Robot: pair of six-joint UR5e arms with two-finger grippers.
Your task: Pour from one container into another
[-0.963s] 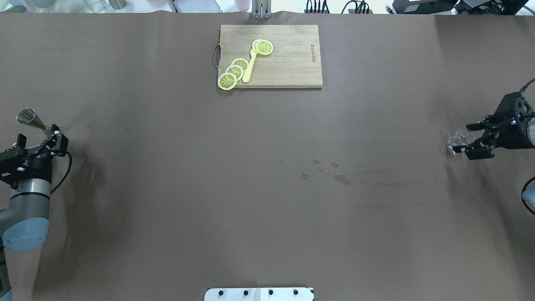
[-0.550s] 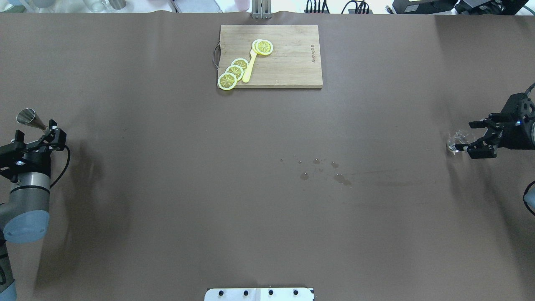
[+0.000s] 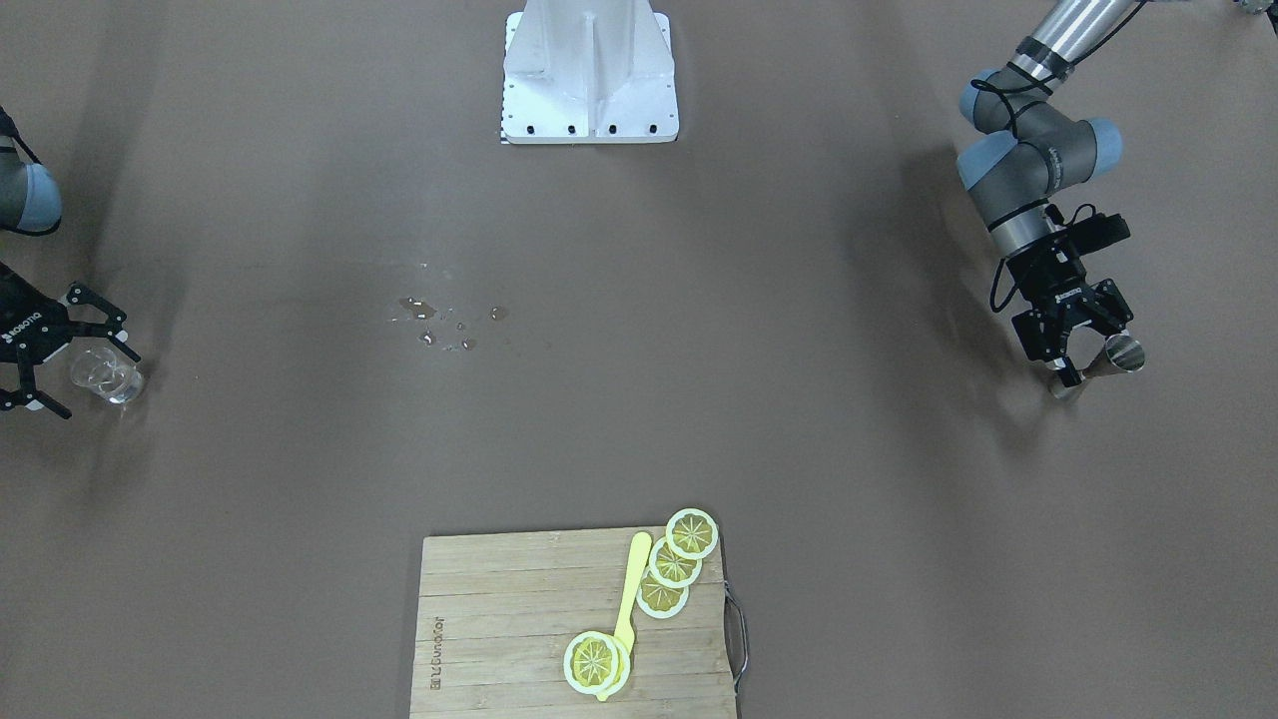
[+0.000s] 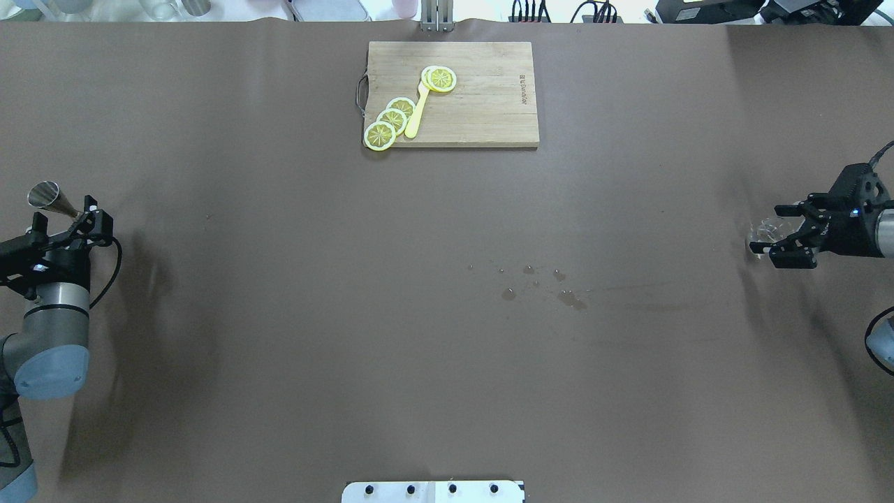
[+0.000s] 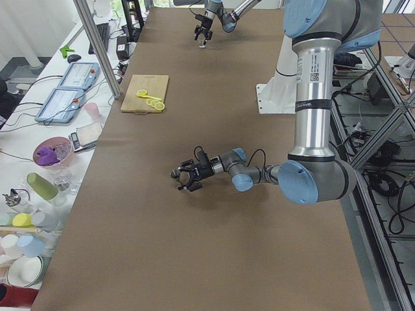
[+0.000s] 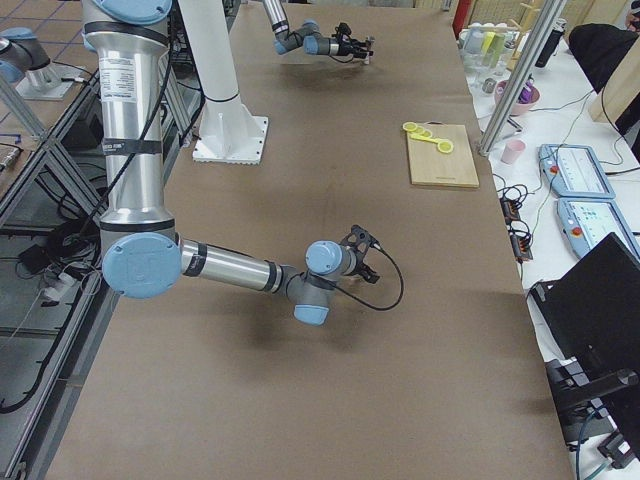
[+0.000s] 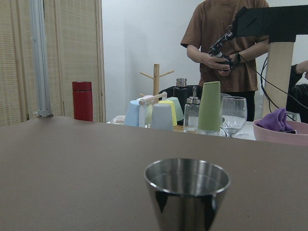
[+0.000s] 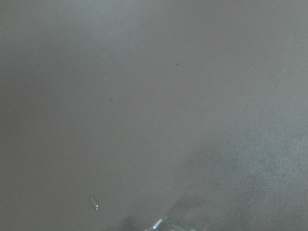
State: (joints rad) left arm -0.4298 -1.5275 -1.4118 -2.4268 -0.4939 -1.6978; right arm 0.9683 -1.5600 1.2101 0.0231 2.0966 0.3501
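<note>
My left gripper [image 4: 63, 218] has its fingers spread wide, gripping nothing. The metal cup [image 4: 45, 196] stands upright on the table [image 4: 279, 349] just ahead of them, at the far left. From above it looks like a tapering cone, but my left wrist camera shows its round open mouth and mirror-bright wall. At the table's far edge sit the cutting board [image 4: 489, 105] with lemon slices [image 4: 380, 135], and spilled drops [image 4: 572, 300] lie nearer me. Far right, my right gripper [image 4: 782, 234] is open either side of the glass [image 4: 763, 236]. It is clear, and my right wrist camera shows only a sliver of it.
</note>
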